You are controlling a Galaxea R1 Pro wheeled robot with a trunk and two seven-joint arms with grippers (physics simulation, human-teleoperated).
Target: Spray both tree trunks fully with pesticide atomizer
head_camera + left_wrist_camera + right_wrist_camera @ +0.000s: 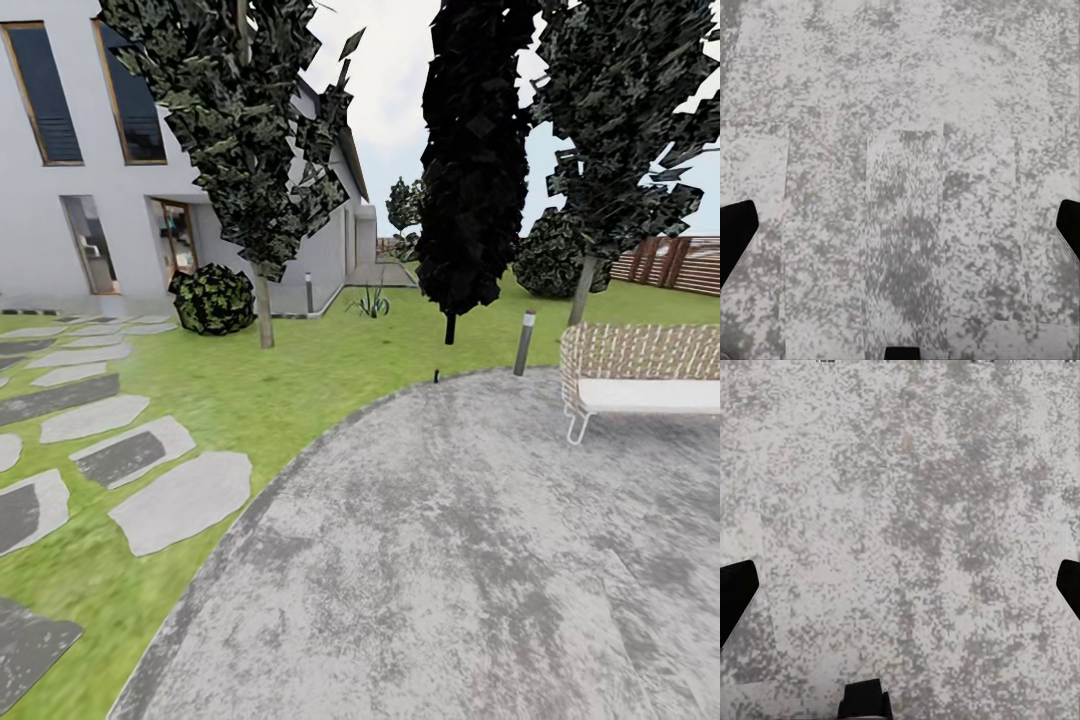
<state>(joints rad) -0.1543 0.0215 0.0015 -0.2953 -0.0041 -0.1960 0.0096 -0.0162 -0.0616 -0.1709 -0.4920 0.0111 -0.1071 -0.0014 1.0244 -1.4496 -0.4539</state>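
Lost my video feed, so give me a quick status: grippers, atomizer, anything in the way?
Both grippers open, empty, over grey paving. Tiny dark object at paving edge, too small to identify. Three trees ahead, left, centre, right. Bench right.

Home garden, outdoors. Grass lawn point(300, 380) with irregular grey stepping stones point(180, 500) on left. Round grey paved patch point(450, 560) in foreground. White house point(100, 200) behind, with tall windows and doorway. Trees point(250, 150), one narrow black-green cypress-like tree point(470, 150), round shrub point(212, 298) by house wall. Woven garden bench point(640, 375) on paving edge, low bollard light point(524, 342) just beside it. Brown slat fence point(675, 262) at far right. Cloudy sky overhead.
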